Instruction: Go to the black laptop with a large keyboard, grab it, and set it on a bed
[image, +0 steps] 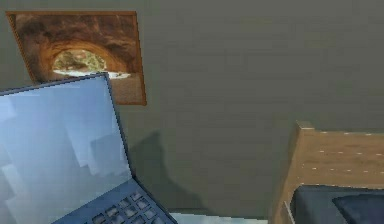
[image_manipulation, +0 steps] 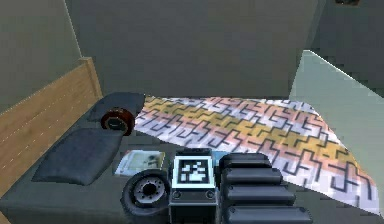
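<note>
While the arm (image_manipulation: 255, 190) hangs over the bed (image_manipulation: 240, 125), laptop (image: 70, 150) lid-up at the forward view's lower left, gripper (image_manipulation: 148, 193) near the pillow (image_manipulation: 80, 155), cannot tell whether it holds anything.

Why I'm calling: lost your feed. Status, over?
Jaws low in arm side view, load unclear. Laptop open, forward view's lower left. Bed alongside; pillows, round red object on it.

Glossy reflective screen on laptop (image: 60, 150), headboard (image_manipulation: 45, 115) pale wood with visible grain, quilt (image_manipulation: 240, 125) soft patterned cloth, pillow (image_manipulation: 80, 157) dark matt fabric, wall (image: 240, 70) smooth matt, painting (image: 80, 50) rough, mottled.
</note>
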